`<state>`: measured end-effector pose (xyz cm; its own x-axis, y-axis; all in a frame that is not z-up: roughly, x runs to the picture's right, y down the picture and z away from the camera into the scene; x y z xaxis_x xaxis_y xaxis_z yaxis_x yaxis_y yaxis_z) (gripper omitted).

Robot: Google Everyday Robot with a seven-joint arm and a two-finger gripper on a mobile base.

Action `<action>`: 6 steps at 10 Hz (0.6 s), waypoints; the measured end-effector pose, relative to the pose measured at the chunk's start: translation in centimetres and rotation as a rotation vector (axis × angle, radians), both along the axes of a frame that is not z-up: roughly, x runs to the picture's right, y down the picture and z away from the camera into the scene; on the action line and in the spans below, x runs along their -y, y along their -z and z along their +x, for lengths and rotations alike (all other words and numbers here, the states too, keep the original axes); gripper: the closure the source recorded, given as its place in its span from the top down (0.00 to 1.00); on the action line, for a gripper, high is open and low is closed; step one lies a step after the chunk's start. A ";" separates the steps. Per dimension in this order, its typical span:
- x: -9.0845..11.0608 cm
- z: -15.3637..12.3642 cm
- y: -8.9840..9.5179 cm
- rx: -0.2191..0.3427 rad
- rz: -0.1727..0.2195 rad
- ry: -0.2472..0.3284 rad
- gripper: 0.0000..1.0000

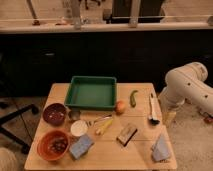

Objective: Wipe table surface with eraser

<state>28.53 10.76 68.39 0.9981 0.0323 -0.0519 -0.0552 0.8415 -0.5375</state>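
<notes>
The table surface (127,154) is a light tan wooden top in the lower middle of the camera view. The eraser (127,134), a small block with a tan top and a dark side, lies flat on it right of centre, near the front. My white arm (186,84) comes in from the right and bends down beside the table's right edge. My gripper (169,116) hangs there, off the table and well to the right of and behind the eraser, touching nothing that I can see.
A green tray (91,93) sits at the back. A dark red bowl (55,113), an orange bowl (53,145) and a white cup (79,128) stand at left. Pale blue-grey pads (81,146) (161,148), an orange fruit (120,106), a green pepper (133,97) and a ladle (153,111) lie around.
</notes>
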 end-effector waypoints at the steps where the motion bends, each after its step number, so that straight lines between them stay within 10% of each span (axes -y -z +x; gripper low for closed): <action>1: 0.0 0.0 0.0 0.000 0.000 0.000 0.80; 6: 0.0 0.0 0.0 0.000 0.000 0.000 0.80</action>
